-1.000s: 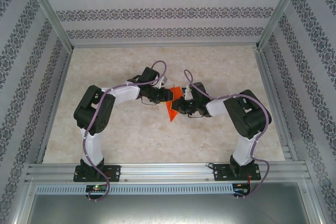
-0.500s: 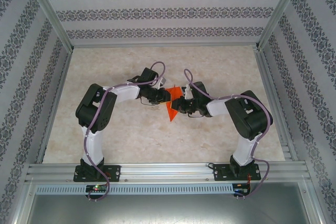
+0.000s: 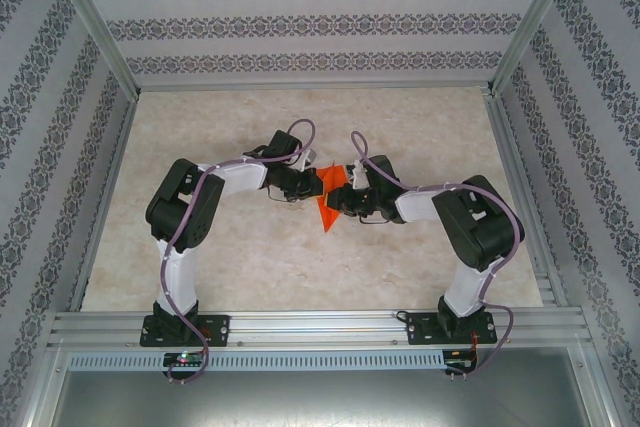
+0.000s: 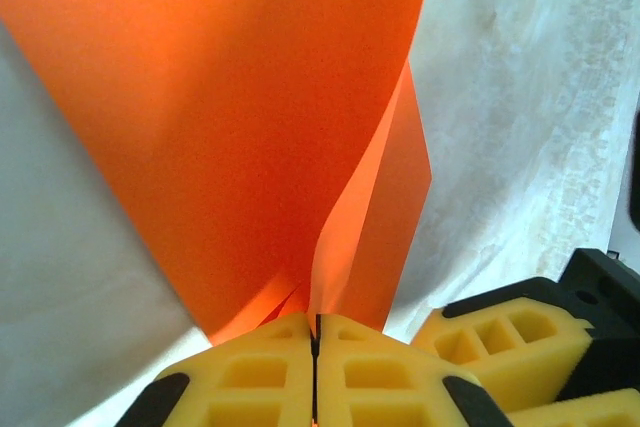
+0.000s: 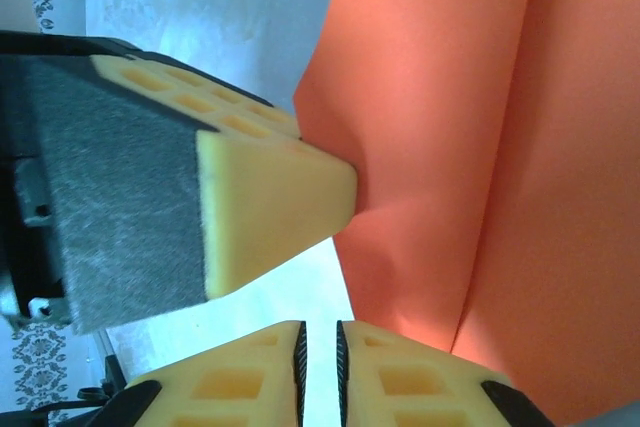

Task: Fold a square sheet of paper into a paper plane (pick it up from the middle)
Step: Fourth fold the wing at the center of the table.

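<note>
From above, saw the left fingers [image 3: 308,185] and the right fingers [image 3: 342,199] brought tip to tip over the middle of the bench [image 3: 200,127], with the square sheet of paper [image 3: 326,213] standing between them, partly folded, one pointed corner hanging below both sets of fingers on the near side; judged the head-on meeting as a way to keep the sheet off the bench while a fold is shaped or a grip passed across. From the left wrist, saw the left fingers [image 4: 315,335] pressed fully together on the sheet's lower edge, with layers of paper rising out of the seam, most likely pinched there to keep them aligned along a crease; noted a broad, smooth, bright orange-red face spreading up and left of the tips, a narrower flap curling up on the right, and no print or marks. From the right wrist, saw the right fingers [image 5: 318,352] drawn narrow, only a thin slit left and no paper made out in it, so could not tell whether anything was gripped; saw the sheet just beyond and right of the tips, bowed along a soft lengthwise bend, with one left pad dimpling its edge above, probably the clamp point holding it up.
</note>
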Controlling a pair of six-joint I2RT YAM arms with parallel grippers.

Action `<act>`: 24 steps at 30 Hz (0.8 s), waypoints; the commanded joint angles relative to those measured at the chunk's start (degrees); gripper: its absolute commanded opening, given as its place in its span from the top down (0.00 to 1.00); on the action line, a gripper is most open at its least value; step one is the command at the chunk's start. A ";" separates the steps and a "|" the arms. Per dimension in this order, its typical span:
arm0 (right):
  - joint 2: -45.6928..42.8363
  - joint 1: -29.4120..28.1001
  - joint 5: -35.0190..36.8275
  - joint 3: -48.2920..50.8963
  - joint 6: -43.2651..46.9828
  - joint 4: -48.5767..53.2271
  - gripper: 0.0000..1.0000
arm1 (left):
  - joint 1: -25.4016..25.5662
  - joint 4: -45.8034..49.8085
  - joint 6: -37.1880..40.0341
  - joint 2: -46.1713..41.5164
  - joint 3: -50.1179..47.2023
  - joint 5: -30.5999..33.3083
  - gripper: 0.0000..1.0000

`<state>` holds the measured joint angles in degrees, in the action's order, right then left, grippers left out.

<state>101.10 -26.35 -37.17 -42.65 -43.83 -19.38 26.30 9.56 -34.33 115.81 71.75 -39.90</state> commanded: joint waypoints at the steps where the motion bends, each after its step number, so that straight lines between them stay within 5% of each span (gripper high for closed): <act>1: -3.37 -0.04 1.21 0.67 3.82 4.07 0.81 | -1.07 0.28 1.29 1.22 1.20 -1.05 0.93; 24: -4.33 -8.62 16.60 -4.38 13.95 21.30 0.72 | -1.97 1.42 2.79 1.96 1.12 -1.76 0.99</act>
<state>96.16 -34.30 -23.22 -45.56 -31.86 0.01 24.99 9.82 -33.23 116.66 71.77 -40.53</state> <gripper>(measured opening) 0.281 0.063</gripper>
